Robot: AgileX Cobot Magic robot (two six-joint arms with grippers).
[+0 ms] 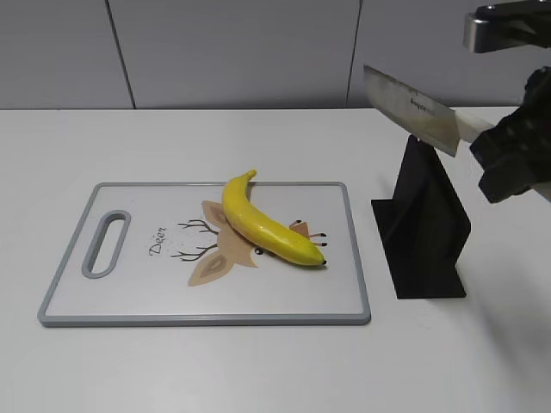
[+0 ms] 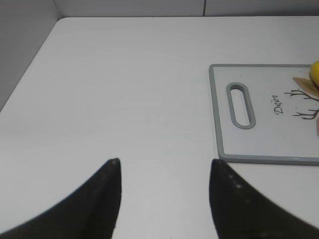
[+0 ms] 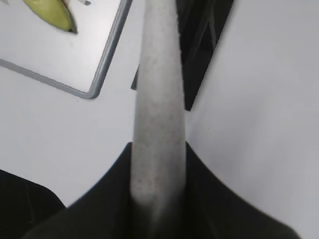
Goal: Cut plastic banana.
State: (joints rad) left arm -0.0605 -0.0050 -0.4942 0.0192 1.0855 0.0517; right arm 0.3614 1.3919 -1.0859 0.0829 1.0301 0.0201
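Above black stand point(image 1: 422, 228), right gripper point(image 1: 508, 159) clasping knife point(image 1: 411, 110)

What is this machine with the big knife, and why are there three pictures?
It is a robot with two arms, and each picture comes from a different camera. One camera looks from the front at the table. There a plastic banana lies on a cutting board with a deer drawing. The right gripper holds a knife in the air above a black knife stand. The other two cameras sit on the robot's wrists. The right one looks along the knife's pale handle. The left one shows the left gripper open and empty beside the board.
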